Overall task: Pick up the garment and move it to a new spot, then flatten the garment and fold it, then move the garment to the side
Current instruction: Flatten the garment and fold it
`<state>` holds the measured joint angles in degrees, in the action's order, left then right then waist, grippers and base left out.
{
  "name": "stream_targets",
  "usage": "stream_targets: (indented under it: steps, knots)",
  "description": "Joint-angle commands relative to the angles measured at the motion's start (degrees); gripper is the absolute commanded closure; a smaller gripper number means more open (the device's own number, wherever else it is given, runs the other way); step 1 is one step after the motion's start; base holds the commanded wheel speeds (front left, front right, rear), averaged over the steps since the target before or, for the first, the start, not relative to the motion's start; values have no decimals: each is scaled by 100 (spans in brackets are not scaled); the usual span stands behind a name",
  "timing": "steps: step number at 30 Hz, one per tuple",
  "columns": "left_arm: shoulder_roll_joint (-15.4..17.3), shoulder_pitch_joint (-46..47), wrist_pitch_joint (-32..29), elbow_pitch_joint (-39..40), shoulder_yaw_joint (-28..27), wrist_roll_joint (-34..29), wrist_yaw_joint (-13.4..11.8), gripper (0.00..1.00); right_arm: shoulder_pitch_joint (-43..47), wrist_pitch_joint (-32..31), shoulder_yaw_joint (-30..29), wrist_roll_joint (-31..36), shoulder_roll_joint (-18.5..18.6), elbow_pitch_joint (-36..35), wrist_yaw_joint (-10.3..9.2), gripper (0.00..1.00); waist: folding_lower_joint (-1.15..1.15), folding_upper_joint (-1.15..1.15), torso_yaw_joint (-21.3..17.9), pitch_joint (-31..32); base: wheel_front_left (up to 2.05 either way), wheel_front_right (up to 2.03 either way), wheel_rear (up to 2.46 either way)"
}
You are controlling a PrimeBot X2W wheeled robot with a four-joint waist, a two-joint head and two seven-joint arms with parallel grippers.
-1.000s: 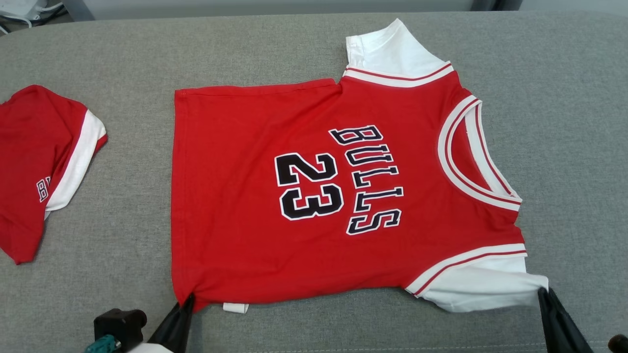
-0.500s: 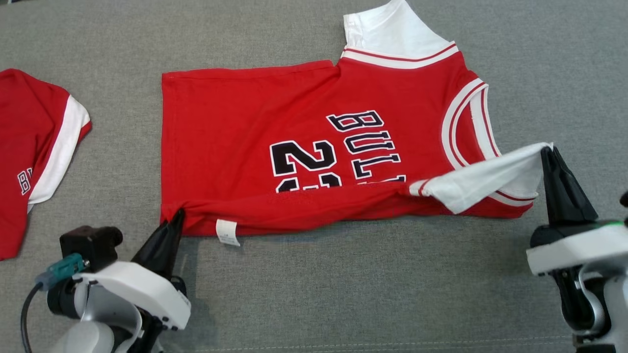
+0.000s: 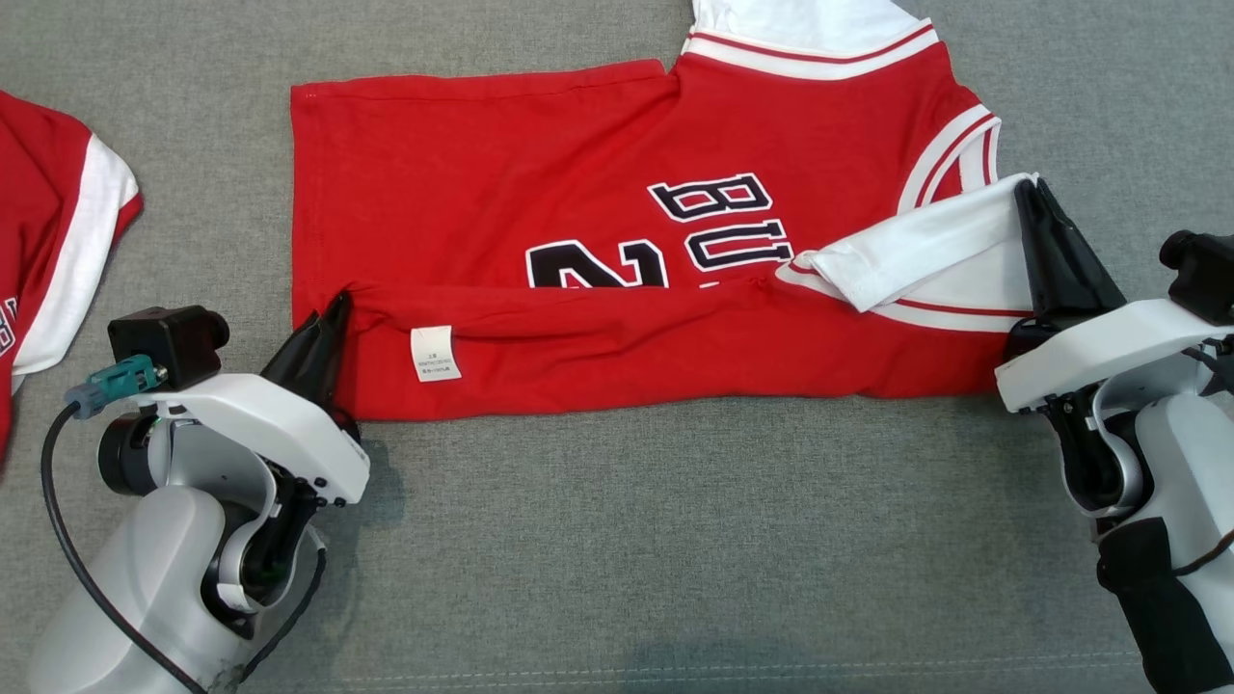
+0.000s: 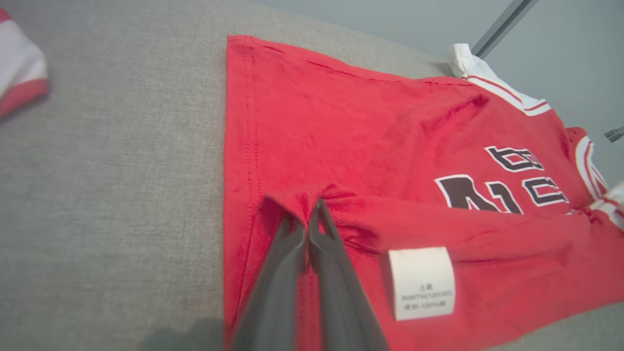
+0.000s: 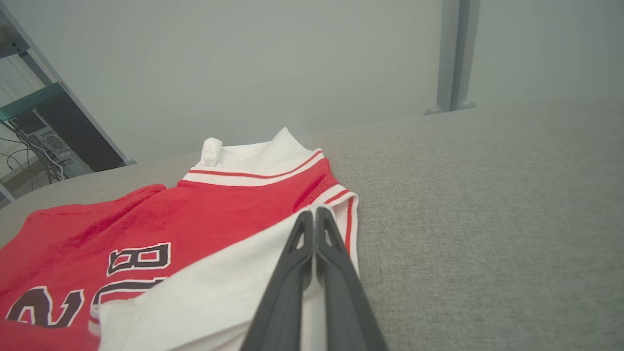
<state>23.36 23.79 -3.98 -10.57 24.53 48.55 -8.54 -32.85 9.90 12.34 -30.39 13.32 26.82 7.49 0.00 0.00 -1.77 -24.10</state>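
Observation:
The garment (image 3: 540, 164) is a red jersey with white sleeves and black lettering, spread on the grey surface. Its near long edge is folded up over the front, hiding the lower half of the lettering, with a white care label (image 3: 434, 353) showing. My left gripper (image 3: 337, 301) is shut on the hem corner of that folded edge, seen close in the left wrist view (image 4: 312, 207). My right gripper (image 3: 1024, 188) is shut on the end of the white sleeve (image 3: 916, 251), which lies lifted across the neckline; the right wrist view shows the pinch (image 5: 314, 210).
A second red and white garment (image 3: 58, 212) lies at the left edge of the grey padded surface (image 3: 675, 540). Beyond the surface's far edge stand a metal post (image 5: 456, 53) and shelving with cables (image 5: 44, 126).
Both grippers have carried the jersey's near edge away from me, folding it further over the front; more of the lettering is covered. The head camera has also tilted down.

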Motion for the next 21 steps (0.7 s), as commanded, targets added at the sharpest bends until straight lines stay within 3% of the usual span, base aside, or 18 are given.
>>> stream_targets:
  steps: [1, 6, 12, 17, 21]
  knots:
    - [124, 314, 120, -28, -220, -51, 56, 0, -172, 201, 155, -160, 53, 42, 0, 0, 0, 0, -4, -23, 0, 0, 0]
    - [46, 407, 386, -148, -277, -114, 32, 0, -304, 382, 286, -352, 94, 216, 0, 0, 0, 0, -5, -23, 0, 0, 0]
    - [54, 280, 975, 8, -337, -462, -216, 0, -16, 501, 33, -401, 218, 87, 0, 0, 0, 0, 61, 107, 0, 0, 0]
    - [134, -123, 1484, 437, -291, -995, -688, 0, 950, 507, -787, 435, -20, -932, 0, 0, 0, 0, 100, 382, 0, 0, 0]
    - [219, -650, 1617, 862, -233, -1263, -1016, 0, 1912, 508, -1081, 1244, -378, -1768, 0, 0, 0, 0, 33, 664, 0, 0, 0]
